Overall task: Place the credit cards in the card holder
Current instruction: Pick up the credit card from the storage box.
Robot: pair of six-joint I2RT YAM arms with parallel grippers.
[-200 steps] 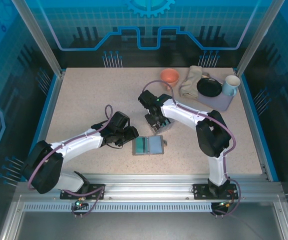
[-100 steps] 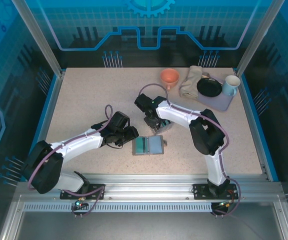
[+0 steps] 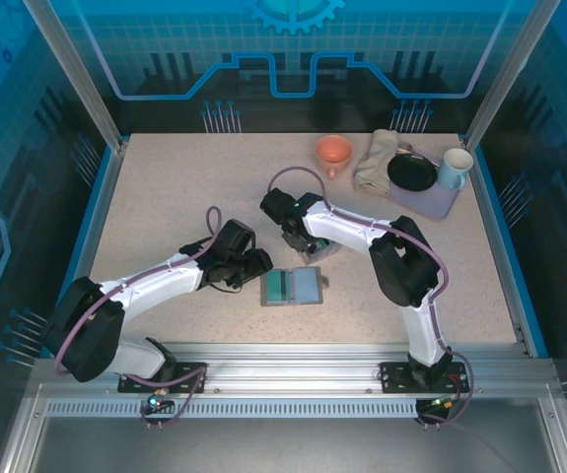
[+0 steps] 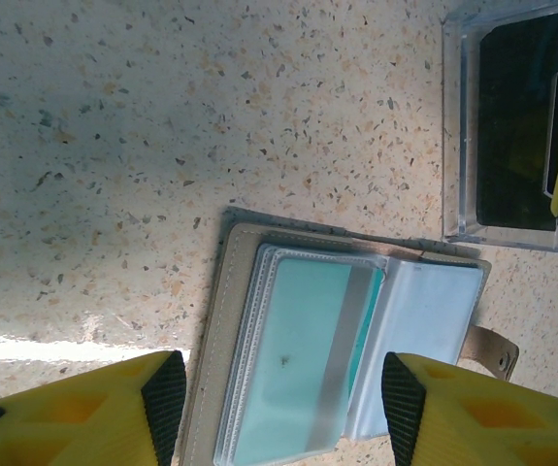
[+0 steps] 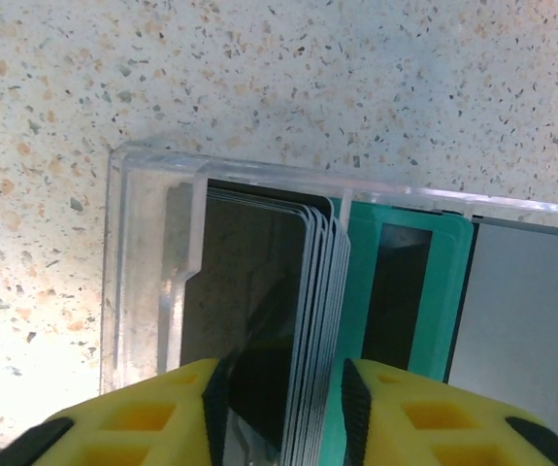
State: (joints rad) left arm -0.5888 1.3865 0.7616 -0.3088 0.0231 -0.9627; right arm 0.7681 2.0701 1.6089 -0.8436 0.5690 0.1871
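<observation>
Speckled beige table (image 3: 165,197) is sitting inside a framed enclosure, with glowing blue patterned panels (image 3: 283,59) closing off the far side and both flanks and aluminium rails (image 3: 293,355) running along the near edge. Clutter is gathering at the far right corner: a lavender tray (image 3: 439,205) carrying a pale blue mug (image 3: 454,168) and a black dish (image 3: 411,173), a crumpled beige cloth (image 3: 376,163) leaning on it, and an orange bowl (image 3: 333,151) just beside, along the far edge. Near the table's middle a clear plastic box (image 5: 143,291) is resting flat, and the credit cards (image 5: 322,320) are standing on edge inside it as a packed stack, dark face showing, with a teal-green card (image 5: 361,291) and a greyish-white card (image 5: 521,311) alongside. The right gripper (image 5: 283,393) is reaching down into the box, its jaws standing partly apart and straddling the stack, not clamping it. Just nearer the near edge, the card holder (image 4: 222,320) is lying open and flat, one teal card (image 4: 298,379) sitting in its clear sleeve. The left gripper (image 4: 280,393) is hovering over the holder with jaws wide apart, holding nothing.
</observation>
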